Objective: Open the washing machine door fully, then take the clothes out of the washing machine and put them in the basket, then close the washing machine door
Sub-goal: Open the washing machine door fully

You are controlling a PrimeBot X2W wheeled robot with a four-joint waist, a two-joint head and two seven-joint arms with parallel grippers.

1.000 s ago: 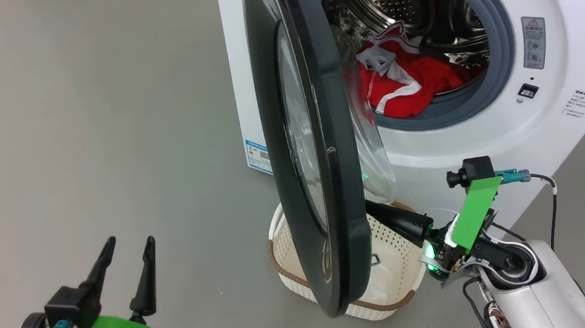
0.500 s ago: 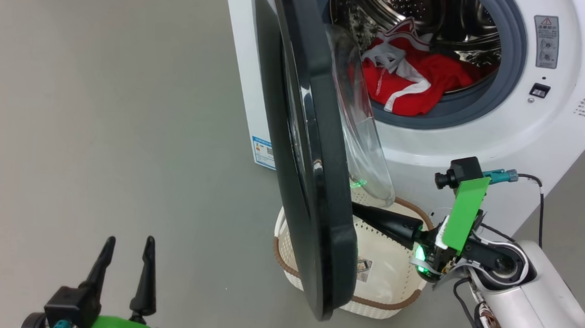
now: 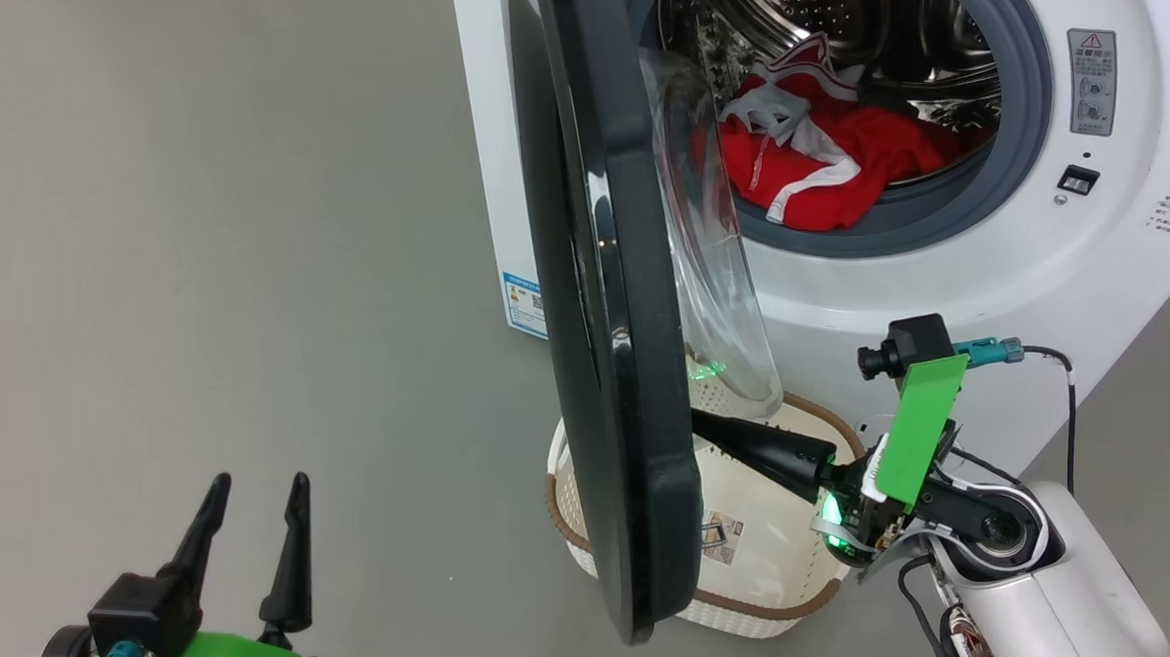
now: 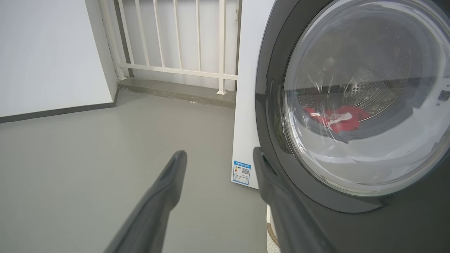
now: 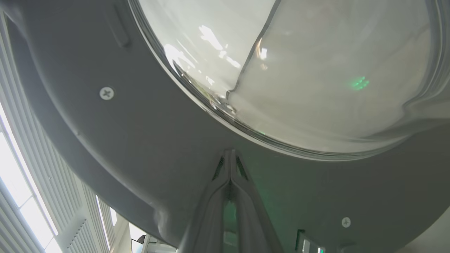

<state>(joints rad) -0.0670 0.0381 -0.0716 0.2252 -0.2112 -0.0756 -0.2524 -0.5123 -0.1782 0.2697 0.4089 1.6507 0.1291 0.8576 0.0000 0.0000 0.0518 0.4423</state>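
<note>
White and boxy, the front-loading washing machine (image 3: 947, 297) is standing on the grey floor (image 3: 199, 248), its steel perforated drum lying open to the head view. Its large round door (image 3: 633, 371), glossy black at the rim with a bulging clear glass bowl at the centre, is hanging partway open, turned edge-on to the head camera and reaching down over the small cream-white perforated plastic basket (image 3: 768, 611) with the brown woven-look rim. That basket is sitting on the floor right at the foot of the machine's front, a paper label showing on its bottom. Bright red clothes (image 3: 833, 176) with white stripes are lying bunched at the front lip of the drum, against the grey-blue gasket. The right gripper (image 5: 230, 151) is reaching across above the basket with its two dark fingers closed together on nothing, their tips seeming to touch the door's inner face just below the glass bowl. The left gripper (image 3: 260, 482) is hovering over bare floor well to the left of the door, jaws spread wide and empty. A small blue label sticker (image 3: 526, 303) is showing low on the machine's front panel.
</note>
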